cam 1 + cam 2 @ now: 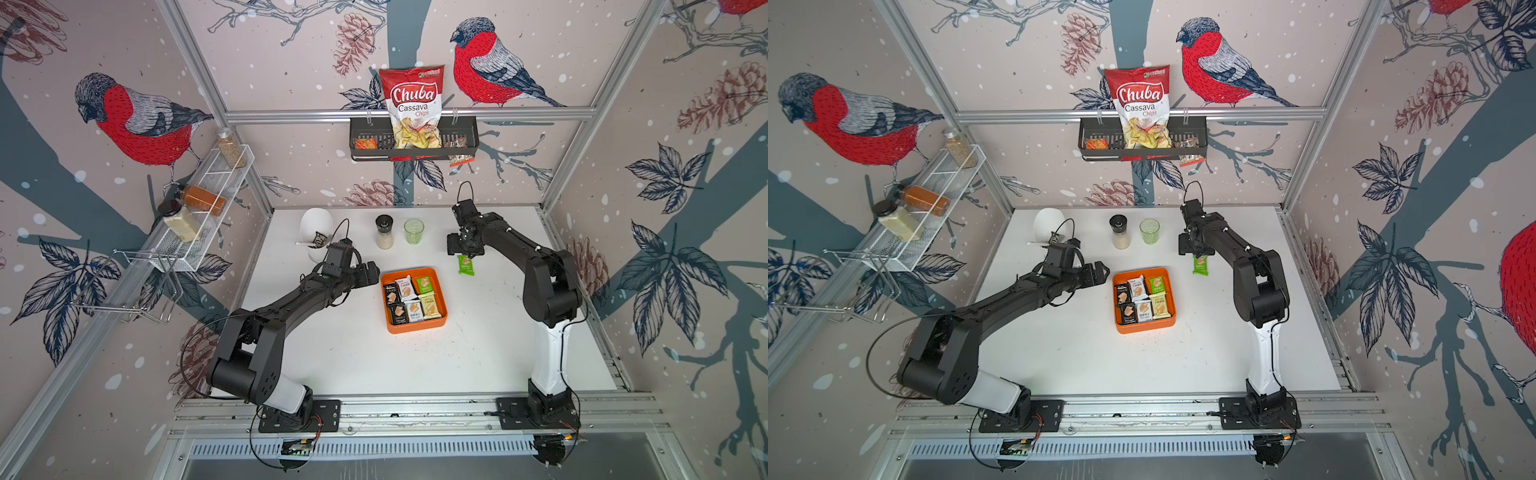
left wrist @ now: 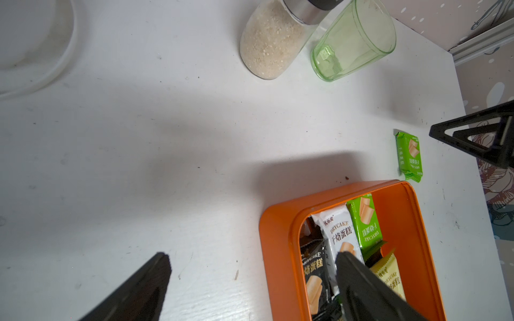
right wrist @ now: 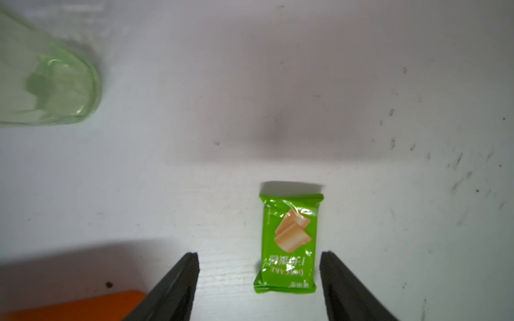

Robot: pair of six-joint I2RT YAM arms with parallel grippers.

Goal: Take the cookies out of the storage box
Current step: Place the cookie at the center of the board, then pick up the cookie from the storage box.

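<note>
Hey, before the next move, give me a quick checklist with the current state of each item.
1. Green packet lying on the table, outside the storage box: ok.
2. Right hand open, not gripping it: ok.
3. Left hand open and empty: ok.
4. Storage box emptied: not ok, six cookies visible inside.
5. More cookies hidden underneath: cannot tell.

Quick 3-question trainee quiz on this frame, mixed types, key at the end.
1. True or false: the green packet lies on the table, outside the orange tray.
2. How many packets show in the tray in both top views?
3. The right claw is: A shut on the green packet; B open, not touching it.
Key: 1 true; 2 six; 3 B.
</note>
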